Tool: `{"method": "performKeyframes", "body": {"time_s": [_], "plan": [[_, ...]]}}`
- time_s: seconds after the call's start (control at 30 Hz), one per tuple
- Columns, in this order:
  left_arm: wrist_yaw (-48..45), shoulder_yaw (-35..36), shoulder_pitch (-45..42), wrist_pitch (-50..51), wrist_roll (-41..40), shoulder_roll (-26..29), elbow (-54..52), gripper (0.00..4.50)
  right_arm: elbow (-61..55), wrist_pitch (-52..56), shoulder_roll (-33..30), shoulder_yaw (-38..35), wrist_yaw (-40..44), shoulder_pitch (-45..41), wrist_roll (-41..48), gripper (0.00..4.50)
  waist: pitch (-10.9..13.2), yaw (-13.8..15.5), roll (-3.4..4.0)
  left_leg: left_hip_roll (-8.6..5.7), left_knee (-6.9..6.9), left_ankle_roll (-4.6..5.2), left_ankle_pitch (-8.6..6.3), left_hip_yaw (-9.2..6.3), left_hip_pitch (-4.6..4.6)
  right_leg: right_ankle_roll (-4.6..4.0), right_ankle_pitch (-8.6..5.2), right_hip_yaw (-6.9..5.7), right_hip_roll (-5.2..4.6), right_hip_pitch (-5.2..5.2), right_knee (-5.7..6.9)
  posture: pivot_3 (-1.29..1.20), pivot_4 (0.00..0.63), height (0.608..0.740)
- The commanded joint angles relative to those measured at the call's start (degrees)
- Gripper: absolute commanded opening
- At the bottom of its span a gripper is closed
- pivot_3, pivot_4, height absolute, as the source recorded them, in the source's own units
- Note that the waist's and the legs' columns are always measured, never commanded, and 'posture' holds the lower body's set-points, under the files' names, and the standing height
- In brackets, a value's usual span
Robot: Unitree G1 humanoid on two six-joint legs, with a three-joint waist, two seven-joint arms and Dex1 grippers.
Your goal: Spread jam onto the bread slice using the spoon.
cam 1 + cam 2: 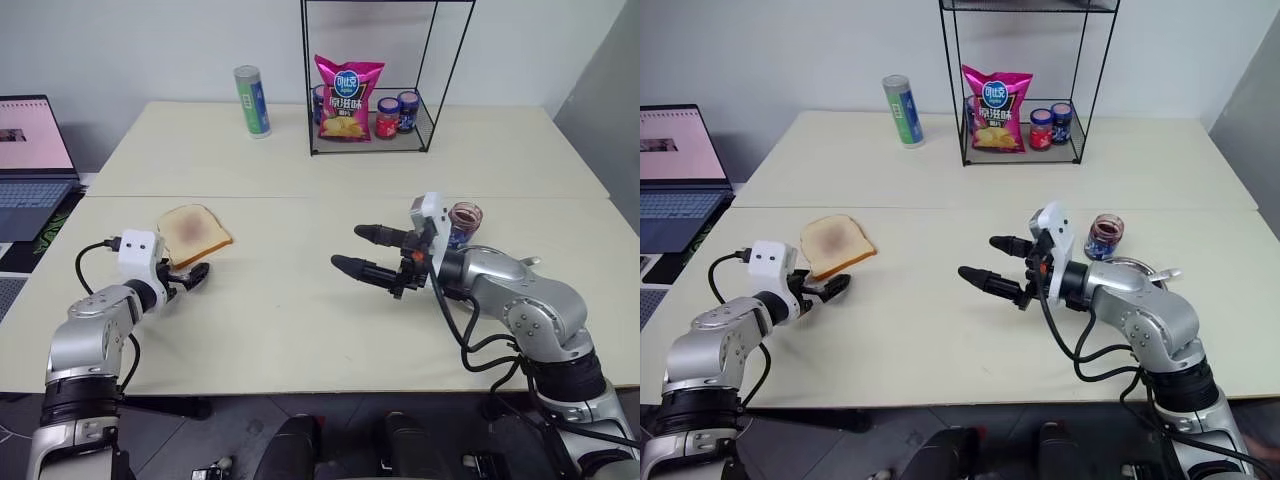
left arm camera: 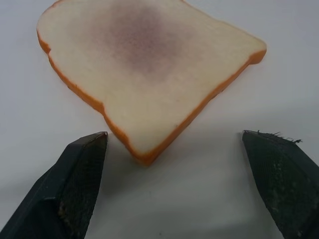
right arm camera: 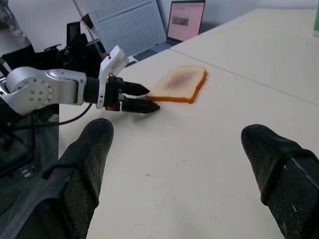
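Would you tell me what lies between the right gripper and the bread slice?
Only bare tabletop lies between the right gripper and the bread slice, seen in the right wrist view.

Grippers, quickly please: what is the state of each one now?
Left gripper: open, empty, fingers either side of the bread slice's near corner.
Right gripper: open, empty, above the table.

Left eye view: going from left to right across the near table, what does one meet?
Left end effector → bread slice → right end effector → open jam jar.
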Motion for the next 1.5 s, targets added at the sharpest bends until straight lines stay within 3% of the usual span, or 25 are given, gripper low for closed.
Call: {"method": "performKeyframes", "body": {"time_s": [0.03,0.17,0.27,0.9,1.07,1.23,1.33,1.5], "plan": [[1.06,-0.86,-3.19,-3.00,2.19,-0.54,4.28,4.50,-0.51,-0.90,1.02,-0.48,0.65,-1.70,-0.98,4.46,0.00,0.02,0.00,-0.01,0.01,0.00,0.00,0.00,0.00,0.00,0.02,0.01,0.00,0.00,-0.01,0.00,0.150,0.740],[0.08,-1.96,-6.70,-6.68,3.18,-1.73,10.42,4.50,-0.20,-0.86,1.70,-0.77,0.82,-2.05,-1.97,4.46,-0.01,0.02,-0.01,-0.03,0.01,0.00,0.01,0.01,0.01,0.03,0.04,0.02,0.00,0.01,0.00,0.00,0.150,0.740],[-0.96,-2.30,-7.97,-7.91,3.41,-2.17,12.65,4.10,-0.40,-0.75,1.91,-1.26,0.43,-1.77,-2.35,4.50,-0.01,0.02,-0.01,-0.03,0.01,-0.01,0.02,0.01,0.01,0.02,0.05,0.02,0.00,0.00,0.02,0.00,0.150,0.740],[-1.49,-1.90,-7.52,-8.58,3.68,-2.18,12.57,0.09,-1.38,0.61,2.47,-3.14,-1.07,-1.19,-1.97,4.50,-0.02,-0.10,-0.01,-0.03,0.02,-0.02,0.03,0.01,0.05,0.02,0.06,0.04,0.00,0.01,0.05,0.00,0.150,0.740],[-7.14,-5.13,-6.40,-6.07,2.07,-1.77,1.82,0.03,-2.01,0.79,0.46,-4.77,-0.51,-1.07,-1.96,4.50,-0.01,-0.02,-0.01,-0.04,0.02,-0.02,0.03,0.02,0.02,0.02,0.07,0.04,0.00,0.01,0.03,0.00,0.150,0.740],[-18.07,-13.22,-3.96,2.43,-6.38,-2.96,-20.72,0.03,-4.71,3.34,-4.84,-8.85,1.22,0.96,0.87,4.50,-0.01,0.03,-0.01,-0.06,0.02,-0.02,0.03,0.01,-0.04,0.03,0.08,0.07,-0.03,0.02,-0.02,0.00,0.150,0.740],[-20.95,-16.68,-3.25,5.55,-8.57,-2.93,-27.78,0.03,-6.65,5.22,-6.16,-10.78,0.55,1.95,2.99,4.50,-0.01,-0.01,-0.02,-0.06,0.03,0.00,0.01,0.02,-0.09,0.03,0.08,0.08,-0.04,0.03,-0.05,0.00,0.150,0.740],[-22.45,-29.77,-1.65,-1.00,2.48,-0.37,-28.11,0.03,-11.57,8.62,-7.70,-12.71,-0.64,5.08,6.55,4.50,-0.03,-0.70,0.01,0.09,-0.06,-0.01,0.02,0.14,0.04,-0.14,-0.03,0.09,0.05,0.01,0.06,0.00,0.150,0.740]]}}
